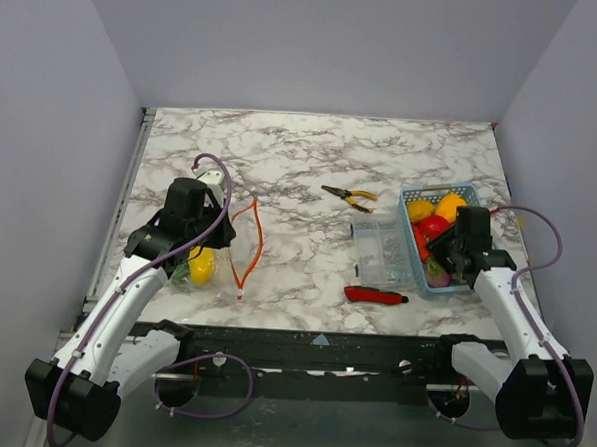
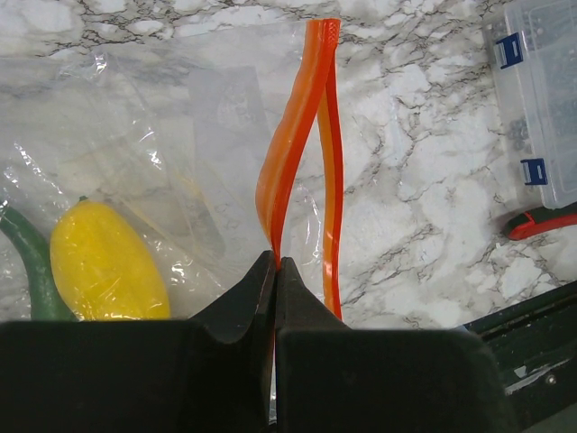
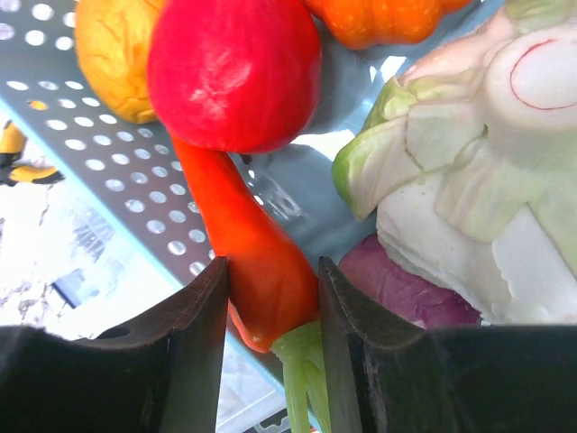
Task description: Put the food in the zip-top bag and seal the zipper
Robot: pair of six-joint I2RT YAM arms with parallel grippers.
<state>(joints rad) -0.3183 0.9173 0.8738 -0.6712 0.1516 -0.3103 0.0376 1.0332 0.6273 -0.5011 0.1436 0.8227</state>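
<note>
The bag [image 2: 135, 126] lay, its mouth held up, on the marble table [image 1: 312, 149] at my left, with a yellow pepper [image 2: 106, 263] and a green piece [image 2: 25, 257] inside it. Its zipper [image 2: 297, 135] stood gaping, the two orange strips apart along most of their length. The left claw [image 2: 274, 267] was clenched on the middle of one strip. Well apart to the right, in the blue basket [image 1: 437, 188], the right claw [image 3: 270, 293] was grasping a long red pepper [image 3: 257, 257] near its green stem. A tomato [image 3: 233, 72] touched that pepper, and a purple bulb [image 3: 397, 280] lay just beside it. A clear box [image 1: 382, 250], a knife [image 1: 375, 296] and pliers [image 1: 350, 196] sat between.
</note>
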